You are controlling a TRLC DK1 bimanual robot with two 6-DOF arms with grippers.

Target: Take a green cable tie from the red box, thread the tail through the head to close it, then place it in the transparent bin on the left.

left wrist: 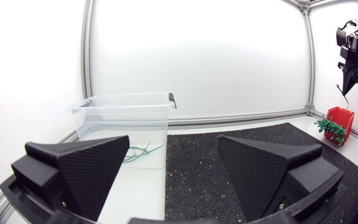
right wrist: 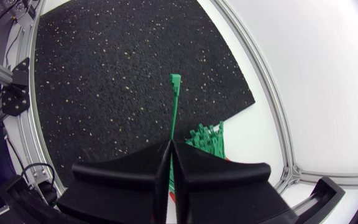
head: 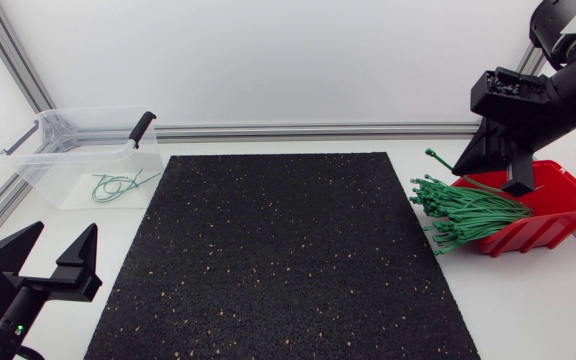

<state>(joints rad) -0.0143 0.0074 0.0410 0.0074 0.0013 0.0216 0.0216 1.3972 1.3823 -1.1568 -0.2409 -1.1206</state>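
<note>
Mat [head: 283, 255]: rough, speckled black rubber. Transparent bin [head: 43, 172]: clear glossy plastic. Red box [head: 560, 225]: glossy plastic. Cable tie [right wrist: 174, 112]: smooth green plastic. Fingers [left wrist: 98, 165]: matt, finely textured black.

The red box [head: 560, 212], an open-fronted plastic bin, sits at the far right. A thick bundle of green cable ties [head: 468, 212] lies in it, spilling out of the open front with the tips fanned leftward. One green cable tie [right wrist: 174, 106] is apart from the bundle, pinched between the closed fingers of the right gripper [right wrist: 169, 147] above the box. It juts straight ahead and is unthreaded (its square head is at the free end). The transparent bin [head: 40, 166] stands at the far left, upright, holding a few looped green ties [head: 118, 185] on its floor.
</note>
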